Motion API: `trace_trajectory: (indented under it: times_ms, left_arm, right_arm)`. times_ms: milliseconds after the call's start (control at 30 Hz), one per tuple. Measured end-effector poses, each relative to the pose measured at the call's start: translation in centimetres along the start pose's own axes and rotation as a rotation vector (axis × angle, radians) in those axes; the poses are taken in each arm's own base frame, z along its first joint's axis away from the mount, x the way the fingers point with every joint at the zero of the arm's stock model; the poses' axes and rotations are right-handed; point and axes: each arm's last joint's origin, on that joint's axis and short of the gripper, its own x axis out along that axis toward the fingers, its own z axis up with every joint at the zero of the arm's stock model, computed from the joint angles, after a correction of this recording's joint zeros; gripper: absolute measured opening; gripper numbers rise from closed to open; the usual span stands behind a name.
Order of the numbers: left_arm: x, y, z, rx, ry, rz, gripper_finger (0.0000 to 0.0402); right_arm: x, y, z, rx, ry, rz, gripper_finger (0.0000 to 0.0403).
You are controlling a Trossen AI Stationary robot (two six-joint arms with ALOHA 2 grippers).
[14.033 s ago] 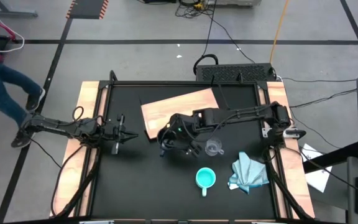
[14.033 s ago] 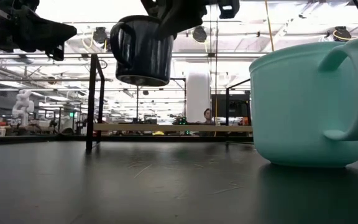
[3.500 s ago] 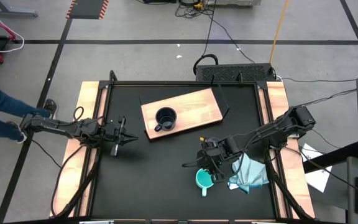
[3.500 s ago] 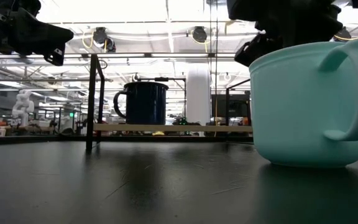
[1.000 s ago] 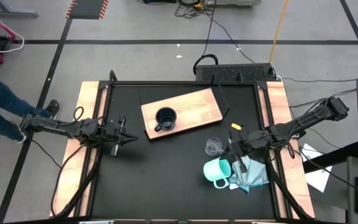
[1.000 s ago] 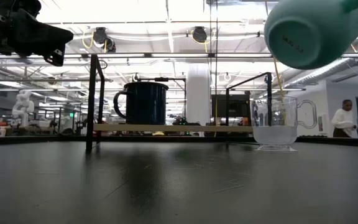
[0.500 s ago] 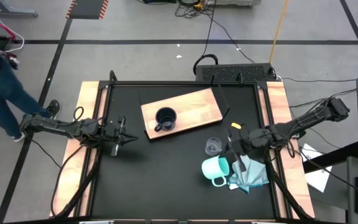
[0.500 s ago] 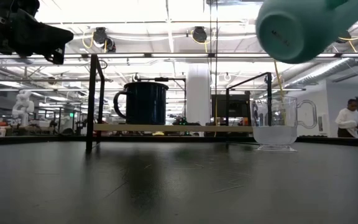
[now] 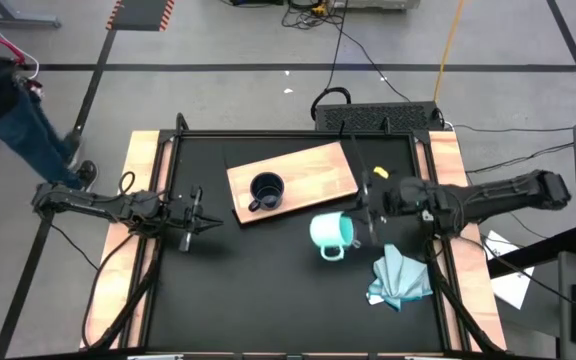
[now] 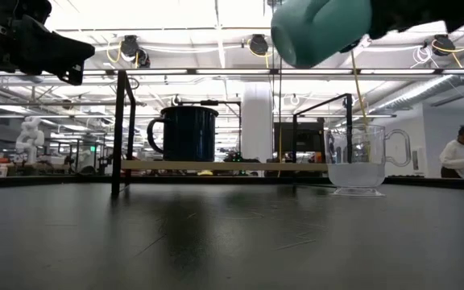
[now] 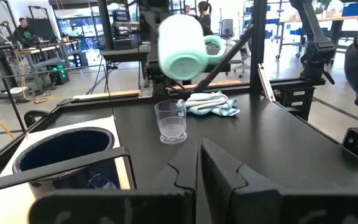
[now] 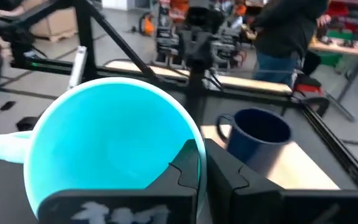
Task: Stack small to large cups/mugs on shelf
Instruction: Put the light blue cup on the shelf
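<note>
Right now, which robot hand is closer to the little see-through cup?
The right hand. It hangs in the air above the glass cup, gripping the turquoise mug. The left hand waits across the table, beyond the wooden shelf.

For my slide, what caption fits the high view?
Right gripper carries the turquoise mug toward the black mug on the shelf.

Turquoise mug (image 9: 330,232) aloft, tipped sideways

Bright ceiling lamps (image 10: 135,50) flared overhead in the low view, backlighting the black mug (image 10: 185,133) into near silhouette. The tabletop (image 10: 216,242) carried soft reflections. The turquoise mug (image 12: 114,146) was sharp in the right wrist view.
</note>
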Motion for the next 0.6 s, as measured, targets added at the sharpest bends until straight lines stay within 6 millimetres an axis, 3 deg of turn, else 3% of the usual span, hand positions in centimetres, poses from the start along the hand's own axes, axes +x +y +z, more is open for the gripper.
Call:
trace_trajectory:
  times_ms: [333, 600]
  left_arm:
    - [0.0, 0.0, 0.0, 0.030, 0.002, 0.000, 0.0024]
    - [0.0, 0.0, -0.2, 0.053, 0.015, -0.002, 0.0024]
  right_arm:
    - [-0.4, -5.5, 4.0, 0.099, 0.052, -0.056, 0.0000]
    - [1.0, -9.8, 6.3, 0.176, 0.157, -0.111, 0.0000]
